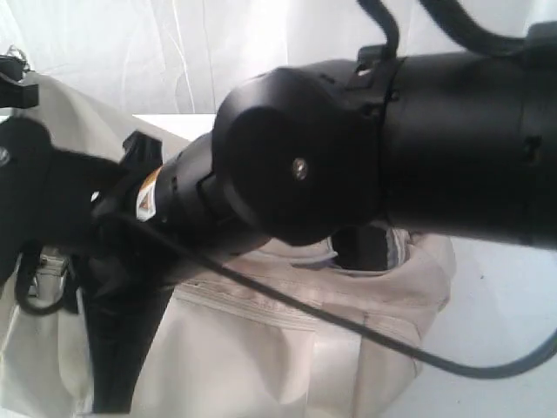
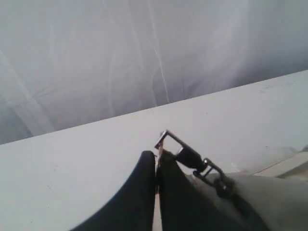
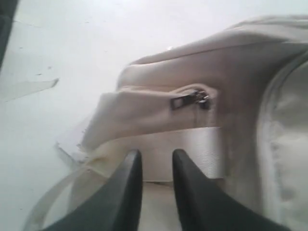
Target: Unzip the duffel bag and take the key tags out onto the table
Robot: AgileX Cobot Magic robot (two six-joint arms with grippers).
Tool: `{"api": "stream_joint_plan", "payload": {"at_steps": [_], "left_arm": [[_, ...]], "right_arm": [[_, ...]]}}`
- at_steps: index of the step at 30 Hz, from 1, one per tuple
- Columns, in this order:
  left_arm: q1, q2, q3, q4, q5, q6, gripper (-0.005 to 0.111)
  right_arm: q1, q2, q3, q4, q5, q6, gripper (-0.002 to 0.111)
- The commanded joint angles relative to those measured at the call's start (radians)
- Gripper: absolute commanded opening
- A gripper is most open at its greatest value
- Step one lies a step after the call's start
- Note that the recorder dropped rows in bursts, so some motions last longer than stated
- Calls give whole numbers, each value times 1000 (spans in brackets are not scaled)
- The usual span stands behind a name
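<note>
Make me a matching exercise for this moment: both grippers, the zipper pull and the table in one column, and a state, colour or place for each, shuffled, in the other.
Things:
1. left gripper
2. right gripper
3. zipper pull
4. table

Descriptions:
A. fingers apart, nothing between them
B. white and flat, with the bag resting on it
C. fingers pressed together beside a metal clip
D. dark, lying against beige fabric

Pairs: 1-C, 2-A, 3-D, 4-B
</note>
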Motion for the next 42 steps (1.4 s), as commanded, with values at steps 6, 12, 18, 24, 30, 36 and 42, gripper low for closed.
{"api": "stream_joint_plan", "payload": {"at_steps": [6, 12, 18, 24, 30, 36, 42], "left_arm": [[10, -51, -29, 24, 2, -95, 0], [10, -51, -29, 173, -67, -191, 0], [10, -51, -29, 257, -167, -239, 0], [10, -51, -29, 257, -259, -243, 0], [10, -51, -29, 257, -309, -257, 0], [10, -58, -29, 265, -317, -256, 0], [10, -63, -29, 261, -306, -258, 0]], "right_arm": [[5, 2, 6, 115, -238, 42, 49], [5, 63, 6, 164, -189, 42, 49], [5, 91, 6, 199, -167, 40, 49], [5, 112, 6, 142, -292, 40, 49], [-24, 119, 6, 82, -315, 40, 49], [-85, 119, 6, -111, -208, 40, 53], [-65, 117, 6, -500, -15, 137, 41]]}}
